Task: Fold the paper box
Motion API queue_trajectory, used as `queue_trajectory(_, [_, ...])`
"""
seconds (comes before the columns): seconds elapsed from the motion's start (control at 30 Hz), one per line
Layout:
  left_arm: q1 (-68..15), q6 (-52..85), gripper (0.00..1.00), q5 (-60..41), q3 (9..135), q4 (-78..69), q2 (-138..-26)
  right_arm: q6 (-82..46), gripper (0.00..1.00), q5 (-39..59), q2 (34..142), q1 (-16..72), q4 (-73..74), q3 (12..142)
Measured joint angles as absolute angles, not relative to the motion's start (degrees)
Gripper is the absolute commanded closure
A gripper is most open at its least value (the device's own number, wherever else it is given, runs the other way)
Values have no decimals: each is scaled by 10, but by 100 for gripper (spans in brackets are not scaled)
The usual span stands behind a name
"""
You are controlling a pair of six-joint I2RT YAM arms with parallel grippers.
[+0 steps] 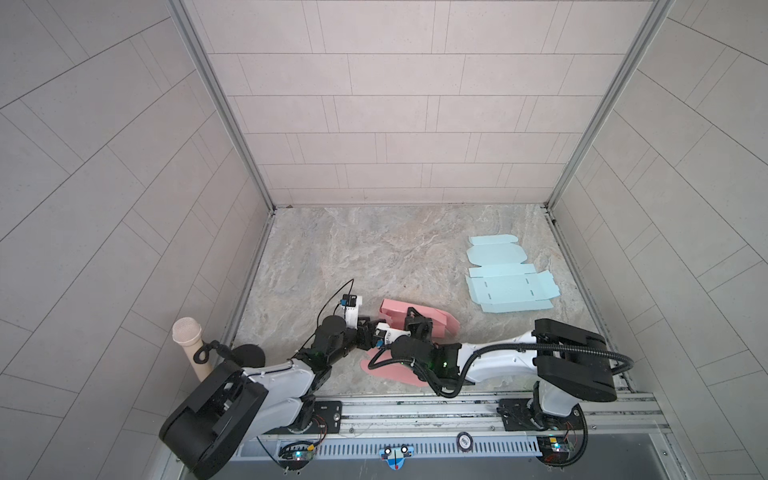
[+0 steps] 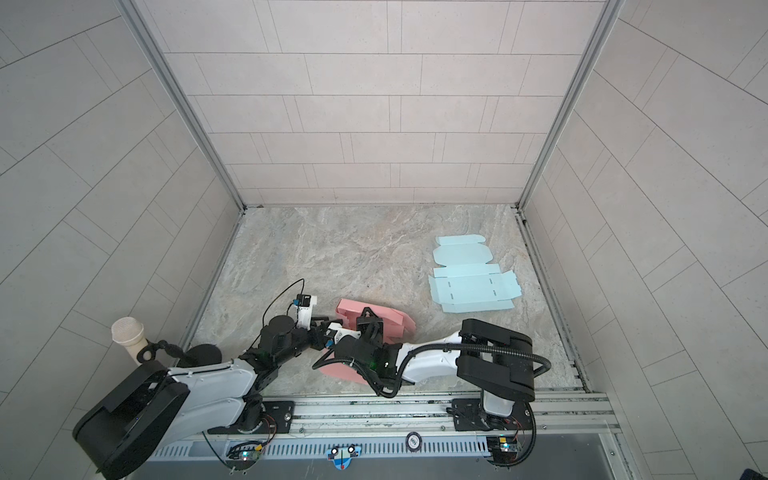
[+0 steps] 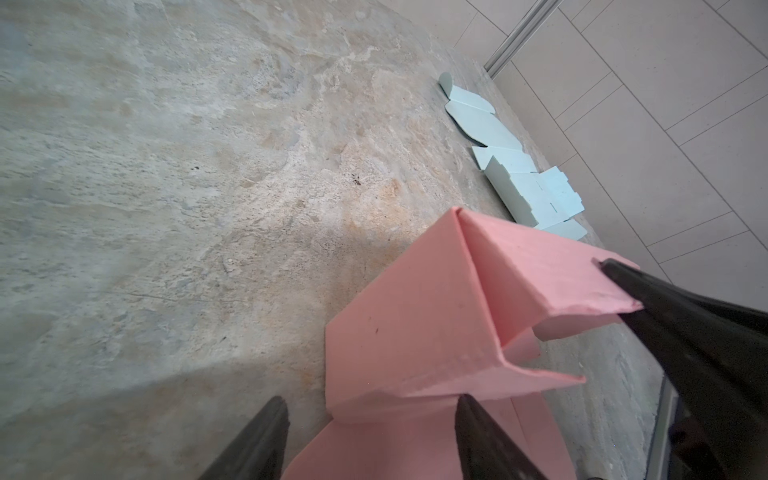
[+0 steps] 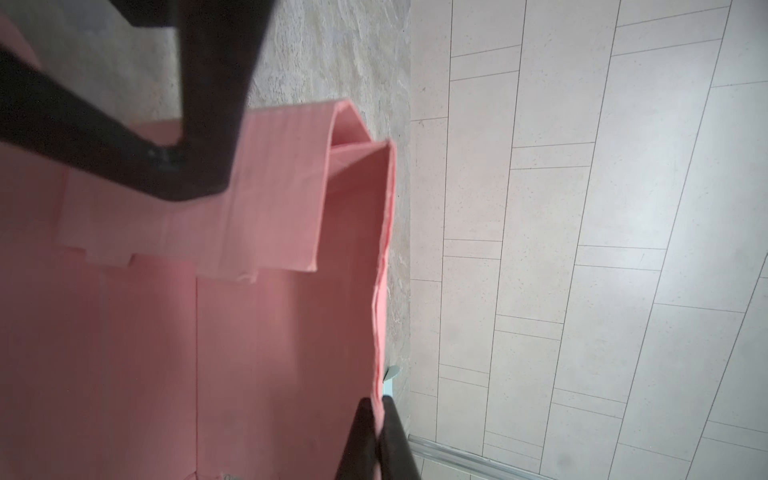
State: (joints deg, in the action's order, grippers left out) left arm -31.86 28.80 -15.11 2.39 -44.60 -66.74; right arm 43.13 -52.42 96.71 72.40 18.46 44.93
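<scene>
The pink paper box [image 1: 394,308] lay partly folded on the near middle of the marble-patterned bench [image 1: 374,249], close to the front rail, with both arms crowding it. One side wall stood raised and creased, while a rounded flap lay flat towards the rail, and much of that flap was hidden in both top views under the right forearm. The right hand [image 4: 377,405] was clenched on the thin upper edge of a raised wall, with the pink card pinched between its two black fingers [image 4: 365,436]. The left hand [image 3: 370,401] was released. Its fingers [image 3: 259,440] stood wide apart at the box's near corner, one on bare bench just beside the card and the other against the lower panel. In the left wrist view the right hand's dark finger cut across the side and met the top corner of the folded wall. The two hands sat almost touching in a top view, so the box between them showed only in part. Well apart, towards the far right of the bench, a light-blue box blank [image 1: 508,286] lay unfolded and flat. Off the bench's left edge, a beige microphone [image 1: 189,337] with a foam head leaned against the tiled side wall.
</scene>
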Motion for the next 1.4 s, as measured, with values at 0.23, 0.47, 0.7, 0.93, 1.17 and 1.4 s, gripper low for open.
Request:
queue_trajectory(0.23, [-339, 266, 37, -153, 37, -498, -720, 424, 100, -517, 967, 719, 174, 455])
queue_trajectory(0.47, [-343, 257, 42, -158, 37, -529, -747, 430, 100, -524, 974, 722, 183, 455])
queue_trajectory(0.7, [-343, 239, 50, -157, 49, -533, -759, 426, 100, -525, 975, 725, 186, 456])
queue_trajectory(0.93, [-349, 223, 59, -141, 53, -537, -765, 418, 100, -525, 975, 728, 176, 458])
queue_trajectory(1.17, [-371, 213, 62, -95, 53, -537, -765, 415, 100, -536, 975, 732, 161, 461])
queue_trajectory(1.4, [-384, 209, 63, -72, 45, -566, -784, 414, 100, -554, 979, 740, 153, 461])
